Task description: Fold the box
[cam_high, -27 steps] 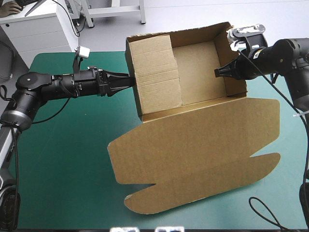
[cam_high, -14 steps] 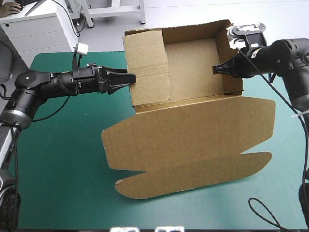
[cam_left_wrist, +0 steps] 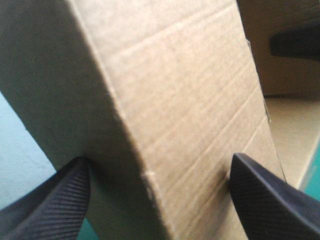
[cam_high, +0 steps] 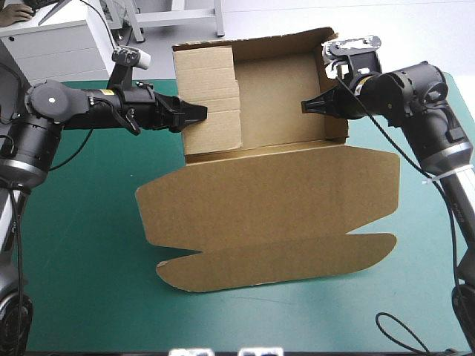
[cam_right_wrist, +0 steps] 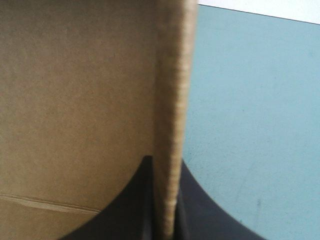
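Note:
The brown box (cam_high: 267, 200) stands as an open tray at the far middle of the table, its lid and front flaps lying flat toward the near edge. My left gripper (cam_high: 199, 113) is open and straddles the thick folded-over left wall (cam_left_wrist: 190, 100), one black finger on each side (cam_left_wrist: 160, 160). My right gripper (cam_high: 306, 106) is shut on the thin right wall, whose edge runs up between its fingers (cam_right_wrist: 162, 160). The tray's inside (cam_right_wrist: 75, 100) lies to one side of that wall. Across the tray, the right gripper's black finger (cam_left_wrist: 297, 42) shows in the left wrist view.
Teal-green cover (cam_high: 82, 259) shows at the near left and along the right of the lid (cam_high: 430, 245). A white cabinet (cam_high: 59, 37) stands just beyond the table's far left corner.
Both grippers and the box have shifted to the left and a little toward the far edge. The left arm has risen, and the left wall flap stands narrower and more upright.

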Robot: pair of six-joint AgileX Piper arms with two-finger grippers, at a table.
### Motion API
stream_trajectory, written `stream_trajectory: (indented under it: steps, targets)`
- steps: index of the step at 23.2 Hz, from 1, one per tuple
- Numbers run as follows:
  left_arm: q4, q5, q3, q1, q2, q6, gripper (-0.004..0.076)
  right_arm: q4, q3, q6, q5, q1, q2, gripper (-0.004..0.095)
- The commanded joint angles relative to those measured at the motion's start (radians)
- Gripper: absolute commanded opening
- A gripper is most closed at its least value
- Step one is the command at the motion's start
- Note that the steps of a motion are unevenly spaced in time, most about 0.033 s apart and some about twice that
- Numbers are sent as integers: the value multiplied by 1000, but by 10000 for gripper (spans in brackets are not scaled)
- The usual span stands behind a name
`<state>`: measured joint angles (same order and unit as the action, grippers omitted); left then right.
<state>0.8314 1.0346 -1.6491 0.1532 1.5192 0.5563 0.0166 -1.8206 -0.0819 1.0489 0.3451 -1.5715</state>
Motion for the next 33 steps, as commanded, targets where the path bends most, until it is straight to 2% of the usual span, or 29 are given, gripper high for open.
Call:
stream_trajectory:
  steps: [1, 9, 12, 14, 17, 20, 25, 33]
  targets:
    - [-218, -120, -89, 91, -41, -207, 539, -60, -28, -21, -90, 11, 37, -12]
    - [-782, -193, -110, 301, -28, -572, 491, -99, -28, 0, -88, 11, 36, -12]
    - [-822, -193, -110, 319, -16, -620, 443, -141, -28, 31, -95, 11, 35, -14]
    - [-820, -193, -110, 319, -13, -652, 365, -149, -28, 35, -95, 11, 33, -14]
    - [-812, -189, -110, 319, -13, -698, 165, -145, -28, 35, -103, 7, 29, -14]
    - [-812, -189, -110, 319, -13, -709, 78, -145, -28, 35, -109, 7, 29, -14]
    - [-812, -187, -110, 319, -11, -670, 5, -85, -28, 38, -69, 7, 26, -14]
    - [-825, -74, -110, 319, 88, -612, 5, -58, -28, 90, 104, 7, -85, -14]
